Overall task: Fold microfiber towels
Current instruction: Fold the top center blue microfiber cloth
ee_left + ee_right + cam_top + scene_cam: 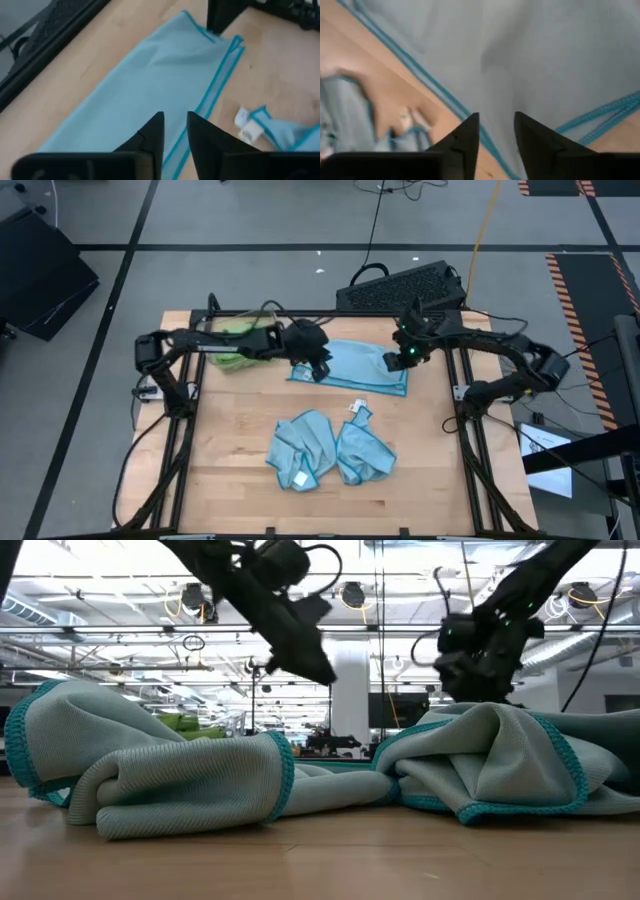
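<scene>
one light blue towel (352,366) lies folded flat; two crumpled blue towels (330,448) nearer the table's front wait. left gripper (318,370) and right gripper (398,360) hover at its ends, fingers slightly apart, empty.

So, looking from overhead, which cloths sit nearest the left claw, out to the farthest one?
From the left gripper, by the high view:
1. The flat blue towel, right beneath and beside it at the table's back.
2. The green towels, behind its arm toward the left back corner.
3. The two crumpled blue towels, nearer the front; too close together to rank.
</scene>
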